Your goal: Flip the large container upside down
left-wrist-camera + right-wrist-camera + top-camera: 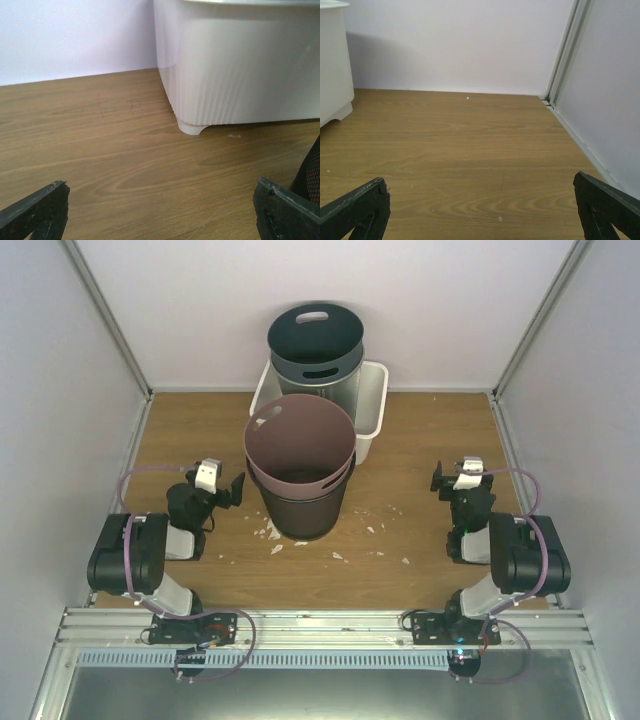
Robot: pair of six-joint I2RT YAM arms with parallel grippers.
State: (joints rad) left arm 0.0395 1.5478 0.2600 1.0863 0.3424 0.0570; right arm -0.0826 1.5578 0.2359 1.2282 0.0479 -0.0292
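In the middle of the wooden counter (430, 435) stands a mauve bin (300, 435), upright with its mouth open to the ceiling. It is nested into a dark bin (302, 518) of much the same shape, so only the lower wall of the dark one shows. A slot handle is cut near the mauve rim on the far left side. Just behind the pair, against the back wall, a white ribbed tub (373, 405) holds a grey bin (322, 382), also upright, with slot handles of its own. Pale scraps (275, 537) lie scattered on the wood around the foot of the dark bin.

The left gripper (224, 490) hangs low just left of the stacked bins, not touching them, jaws spread wide. The right gripper (457, 478) sits well apart on the other side, jaws likewise wide apart and holding nothing.
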